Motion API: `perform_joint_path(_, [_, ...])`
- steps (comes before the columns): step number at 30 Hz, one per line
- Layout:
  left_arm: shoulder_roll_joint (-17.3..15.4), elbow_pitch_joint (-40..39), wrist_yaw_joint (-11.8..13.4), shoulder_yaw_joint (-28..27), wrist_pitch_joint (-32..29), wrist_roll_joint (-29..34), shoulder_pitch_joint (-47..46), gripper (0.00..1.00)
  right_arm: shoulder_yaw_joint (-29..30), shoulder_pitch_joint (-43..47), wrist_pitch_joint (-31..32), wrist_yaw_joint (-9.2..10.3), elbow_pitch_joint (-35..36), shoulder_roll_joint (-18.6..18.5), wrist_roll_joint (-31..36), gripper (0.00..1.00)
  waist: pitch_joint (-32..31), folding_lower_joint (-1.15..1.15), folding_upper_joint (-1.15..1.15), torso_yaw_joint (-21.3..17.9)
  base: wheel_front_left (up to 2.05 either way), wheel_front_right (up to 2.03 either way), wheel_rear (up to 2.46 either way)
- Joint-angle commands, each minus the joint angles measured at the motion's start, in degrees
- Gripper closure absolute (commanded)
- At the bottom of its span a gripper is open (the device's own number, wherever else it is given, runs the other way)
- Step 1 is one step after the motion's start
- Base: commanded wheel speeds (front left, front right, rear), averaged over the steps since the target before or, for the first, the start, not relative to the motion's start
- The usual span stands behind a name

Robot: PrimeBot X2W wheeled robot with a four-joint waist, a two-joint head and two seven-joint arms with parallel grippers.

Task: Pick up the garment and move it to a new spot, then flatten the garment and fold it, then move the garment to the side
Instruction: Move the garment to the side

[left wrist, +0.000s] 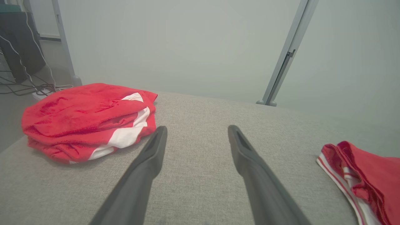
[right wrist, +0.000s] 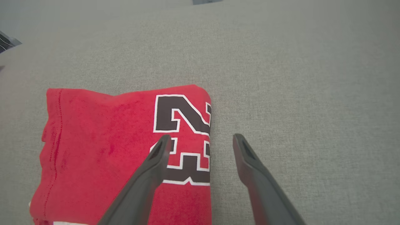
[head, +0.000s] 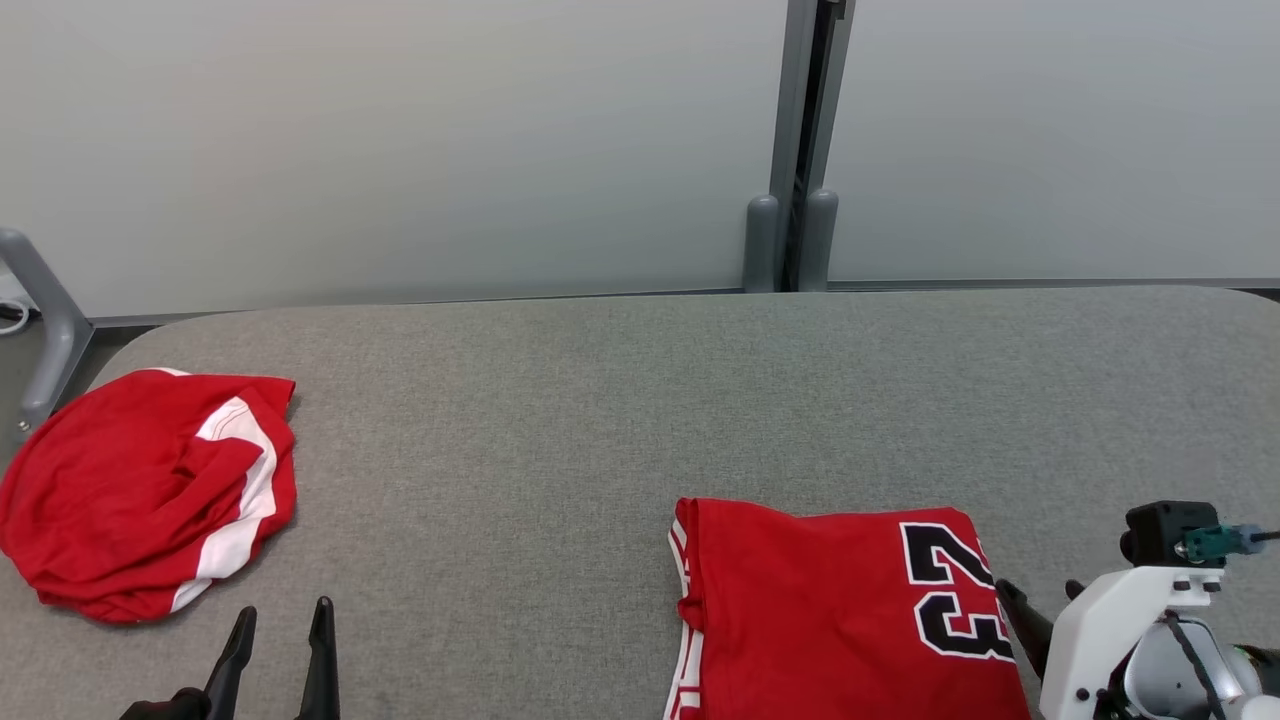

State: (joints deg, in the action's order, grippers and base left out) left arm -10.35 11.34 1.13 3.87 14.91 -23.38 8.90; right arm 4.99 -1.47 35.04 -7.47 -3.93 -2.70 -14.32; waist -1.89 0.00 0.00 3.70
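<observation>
Folded garment (head: pixel 830 610): red jersey with a black number 23 outlined in white, folded to a neat rectangle; it lies flat on the near right part of the table, just beside the right gripper; its white-striped hem edges show on the side toward the left gripper
Table (head: pixel 600 400): wide grey fabric-covered top with rounded far corners; both garments lie on it, well apart from each other
Wall (head: pixel 400 150): pale panels behind the table, parted by a grey post (head: pixel 790 150)
Crumpled garment (head: pixel 130 490): a second red piece with a white band, heaped loosely at the far left edge of the table; it lies ahead and to the left of the left gripper, near but not touching it
Right gripper (head: pixel 1036 586): jaws wide apart, nothing held between them; in the right wrist view the gripper (right wrist: pixel 201 138) straddles the right edge of the folded garment (right wrist: pixel 103 140); one finger (right wrist: pixel 156 162) is over the number 23, the other is over bare table; if the fingers touch the cloth, I cannot tell
Left gripper (head: pixel 284 608): jaws wide apart, holding nothing; in the left wrist view the gripper (left wrist: pixel 197 128) is over bare table, between the crumpled garment (left wrist: pixel 81 118) and the folded garment (left wrist: pixel 372 178)
Cables (left wrist: pixel 18 84): on the floor beyond the table's left end
</observation>
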Motion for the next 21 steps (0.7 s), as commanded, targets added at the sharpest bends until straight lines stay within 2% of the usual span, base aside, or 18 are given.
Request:
perform_joint_path(1, [-0.22,-0.06,0.08,0.11,0.22,-0.22,-0.53,0.00,0.00,-0.24,3.37,-0.04,0.35,-0.36,0.62,0.00,0.19,0.00,0.00,0.41,0.00,0.00,0.00])
perform_joint_path(4, [-0.11,0.00,-0.27,0.75,0.06,-0.06,-1.26,0.00,-0.01,-0.88,10.04,-0.05,0.35,-0.34,2.27,0.00,0.68,0.00,0.00,1.41,0.00,0.00,0.00])
perform_joint_path(8, [-0.40,0.10,-0.57,0.74,0.07,-0.53,-1.83,0.00,1.90,-2.91,12.08,-0.04,-2.84,-0.41,3.23,0.00,2.49,0.00,0.00,2.62,0.00,0.00,0.00])
perform_joint_path(14, [-0.89,0.44,-0.96,0.80,0.16,-0.27,-2.94,0.00,3.29,-6.40,11.52,-0.04,-10.72,-0.33,2.38,0.00,4.66,0.00,0.00,4.61,0.00,0.00,0.00])
perform_joint_path(20, [-1.02,0.79,-1.08,0.82,0.20,-0.10,-3.79,0.00,0.25,-8.04,10.09,-0.06,-17.95,-0.01,-1.24,0.00,5.33,0.00,0.00,5.38,0.00,0.00,0.00])
perform_joint_path(21, [-1.04,0.74,-1.03,0.81,0.21,-0.04,-3.80,0.00,-0.35,-8.19,10.22,-0.10,-19.00,0.14,-1.49,0.04,5.39,0.00,0.00,5.35,0.00,0.00,0.00])
